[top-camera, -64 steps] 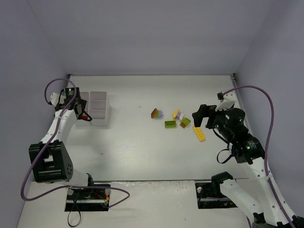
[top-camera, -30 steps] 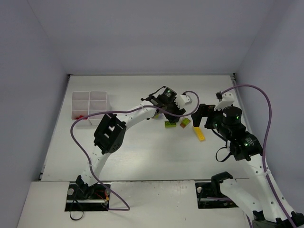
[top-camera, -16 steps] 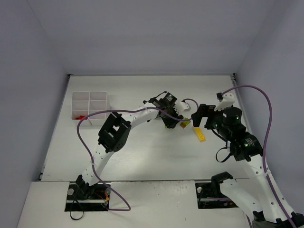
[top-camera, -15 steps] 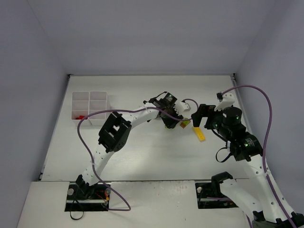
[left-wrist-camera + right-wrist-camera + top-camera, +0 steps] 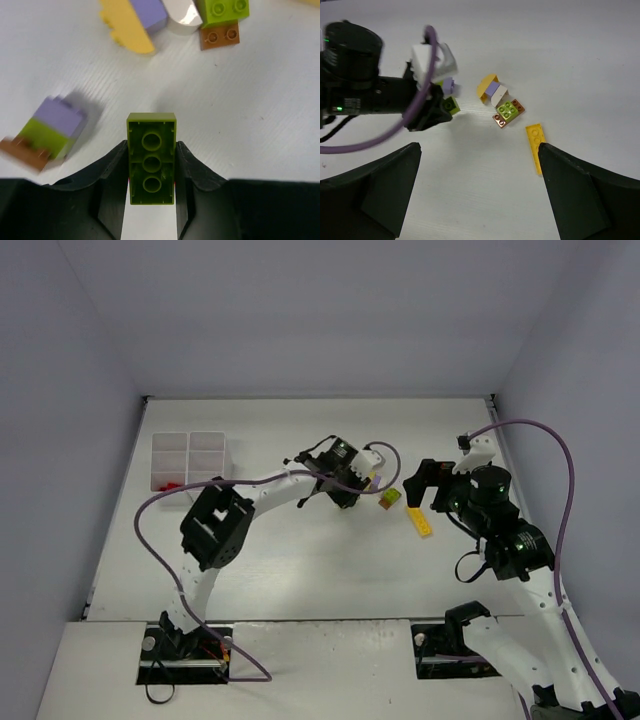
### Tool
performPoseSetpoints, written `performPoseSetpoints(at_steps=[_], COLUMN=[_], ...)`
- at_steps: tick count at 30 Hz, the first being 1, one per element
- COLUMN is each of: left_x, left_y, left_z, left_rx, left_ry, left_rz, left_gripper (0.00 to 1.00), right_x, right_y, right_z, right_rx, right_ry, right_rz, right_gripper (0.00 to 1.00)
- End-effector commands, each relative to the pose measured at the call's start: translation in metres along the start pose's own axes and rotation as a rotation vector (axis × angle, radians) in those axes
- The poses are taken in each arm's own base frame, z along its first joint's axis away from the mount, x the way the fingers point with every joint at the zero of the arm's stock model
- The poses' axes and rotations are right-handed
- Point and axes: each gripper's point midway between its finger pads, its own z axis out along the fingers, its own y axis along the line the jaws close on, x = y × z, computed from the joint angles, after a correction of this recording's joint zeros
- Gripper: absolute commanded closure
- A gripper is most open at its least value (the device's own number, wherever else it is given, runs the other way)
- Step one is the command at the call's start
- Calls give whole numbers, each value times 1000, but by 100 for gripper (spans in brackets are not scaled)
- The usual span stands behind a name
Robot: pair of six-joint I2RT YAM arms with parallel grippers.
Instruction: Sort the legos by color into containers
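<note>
Grip: my left tool [image 5: 151,145] pinches the lime green brick [image 5: 151,160] across its long sides; the white tray [image 5: 189,453] lies well off to my left, nearer this arm.

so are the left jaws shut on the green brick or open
Shut on it. In the left wrist view the left jaws press flat against both long sides of the lime green brick, no gap showing.

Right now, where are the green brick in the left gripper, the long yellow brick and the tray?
green brick [image 5: 151,159]: left wrist view, its middle circle.
long yellow brick [image 5: 536,148]: right wrist view, middle of its studded top.
tray [image 5: 170,446]: top view, floor of its far-left compartment.
</note>
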Motion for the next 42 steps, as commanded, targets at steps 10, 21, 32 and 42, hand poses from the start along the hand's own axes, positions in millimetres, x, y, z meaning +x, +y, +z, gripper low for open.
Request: performPoseSetpoints(at_steps=[10,21,32,42], left_x=[-26,116,182,195], left_y=[154,241,296,316], left_z=[-225,-347,-365,-342], left_rx=[-448,-949,-1096,-1061], left_ry=[-606,-837,-877,-847], left_rz=[-942,-1535,-1764,-1847], left_gripper=[90,89,85,79], right_x=[-23,-22,-23,-23], right_y=[6,6,2,0], right_z=[0,4,-1,-2], right_rx=[-12,-7,5,13], right_ry=[-65,-61,-78,-85], right_rz=[3,-2,-3,-6], right_gripper=[0,0,0,0])
